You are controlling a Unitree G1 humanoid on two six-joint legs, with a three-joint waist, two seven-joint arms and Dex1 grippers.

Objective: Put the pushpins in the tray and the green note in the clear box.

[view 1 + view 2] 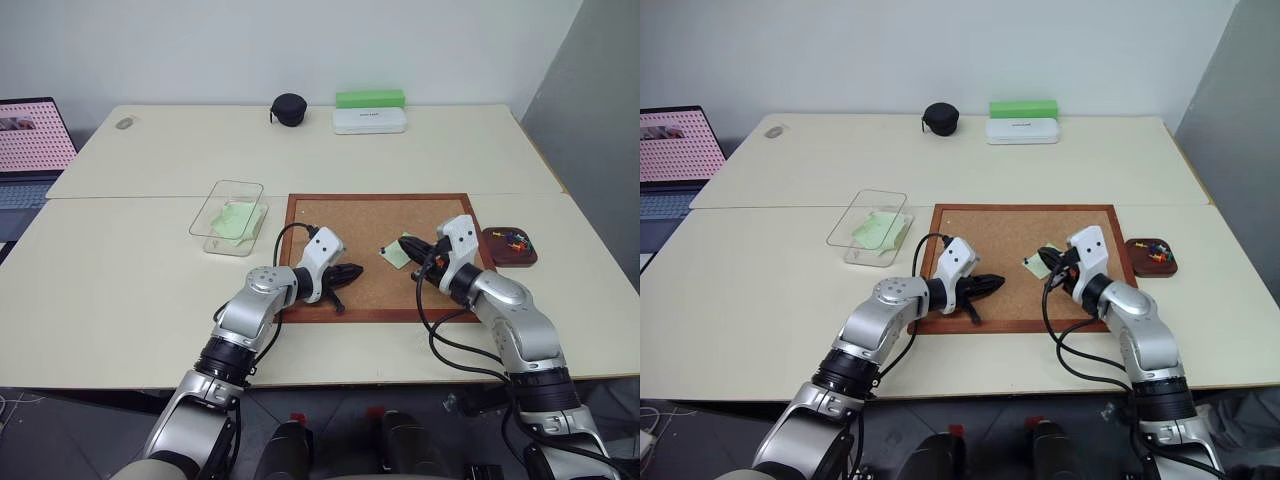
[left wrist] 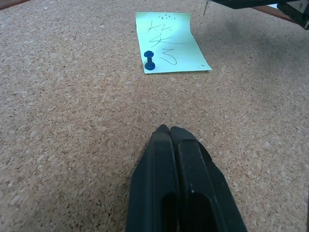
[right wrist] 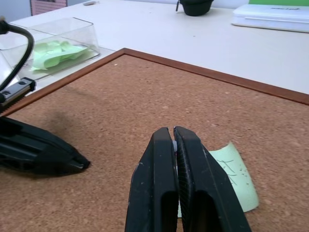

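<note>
Head view: green note point(image 1: 394, 256) lies on the cork board point(image 1: 377, 215), at three o'clock from its centre; tray point(image 1: 509, 247) with pushpins point(image 1: 516, 240) sits farther toward three, clear box point(image 1: 229, 217) toward nine. Left wrist view: left gripper point(image 2: 170, 131) pressed closed, empty; blue pushpin point(image 2: 149, 61) stands on the note. Right wrist view: right gripper point(image 3: 174, 133) closed, above the note, pin tip possibly pinched; can't tell.

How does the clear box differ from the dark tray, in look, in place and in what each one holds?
The clear box is transparent and rectangular; the tray is dark reddish-brown and square. The clear box stands left of the cork board, the tray right of it. The clear box holds pale green paper notes; the tray holds small coloured pushpins. Both are shallow, open containers resting on the table.
</note>
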